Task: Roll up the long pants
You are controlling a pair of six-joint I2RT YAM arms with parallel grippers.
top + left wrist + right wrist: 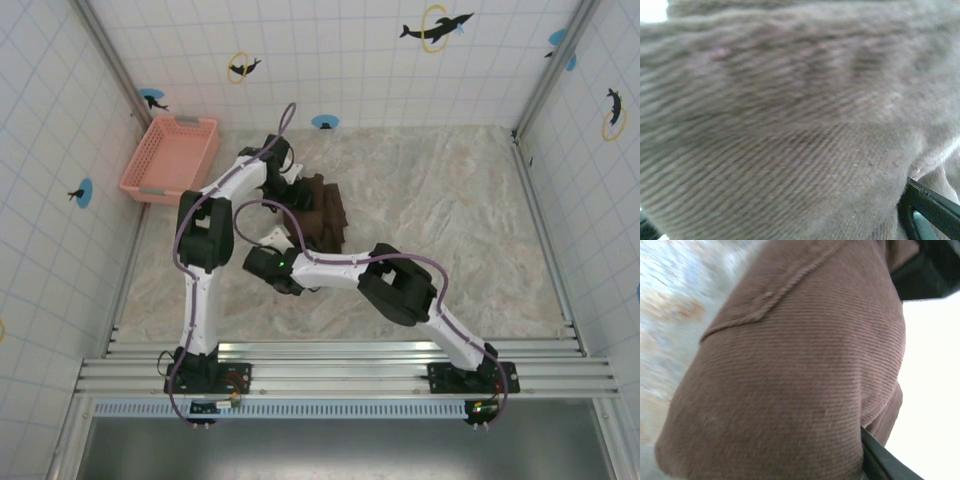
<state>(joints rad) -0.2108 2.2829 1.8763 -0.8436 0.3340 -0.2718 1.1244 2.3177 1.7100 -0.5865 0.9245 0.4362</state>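
The brown pants [325, 210] lie bunched on the bench [450, 230] between the left hand [295, 187] and right hand [278, 240]; cloth hides both grips, so I cannot tell.

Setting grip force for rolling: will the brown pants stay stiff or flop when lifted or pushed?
Probably floppy: the long pants lie bunched in soft folds, so a lifted edge would likely droop. Likely not slippery: the wrist views show fine ribbed cloth that should grip. A push would probably crumple them rather than slide them whole.
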